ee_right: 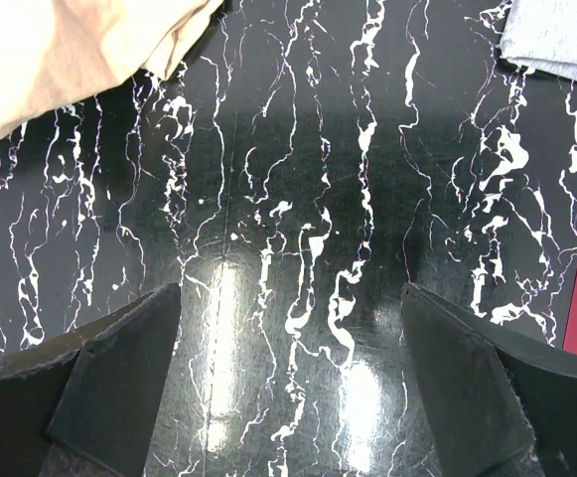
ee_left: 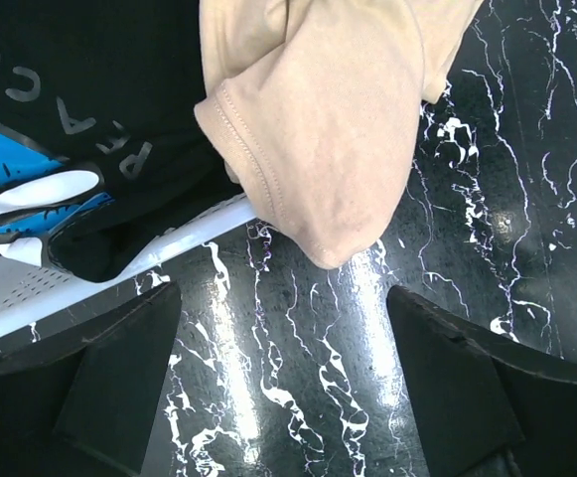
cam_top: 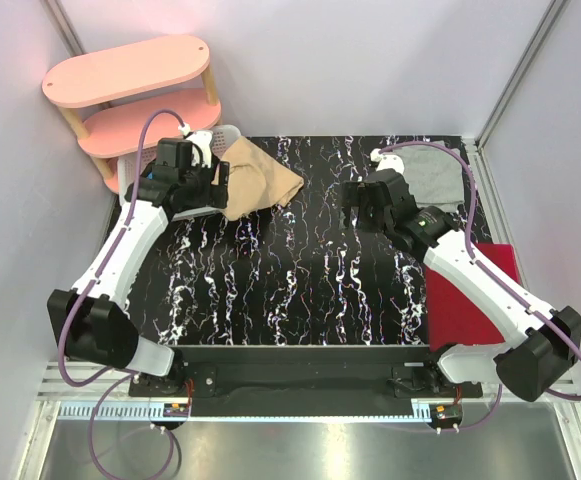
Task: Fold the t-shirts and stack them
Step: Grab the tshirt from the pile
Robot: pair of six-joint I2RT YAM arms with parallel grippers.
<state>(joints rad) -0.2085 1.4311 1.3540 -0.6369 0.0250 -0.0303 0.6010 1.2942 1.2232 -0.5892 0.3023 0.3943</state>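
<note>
Hovering the wide-open, empty left tool [ee_left: 283,383] just short of the tan t-shirt [ee_left: 338,129], straight ahead. Holding the right tool [ee_right: 288,383] equally wide and empty, farther from it.

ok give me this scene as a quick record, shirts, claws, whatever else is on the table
tan shirt: crumpled, far left, draped over a white basket rim
grey shirt: lying flat, far right
left claw: open, empty, just short of the tan shirt
right claw: open, empty, over bare table
red folder: near right edge
stacked: not yet
</note>
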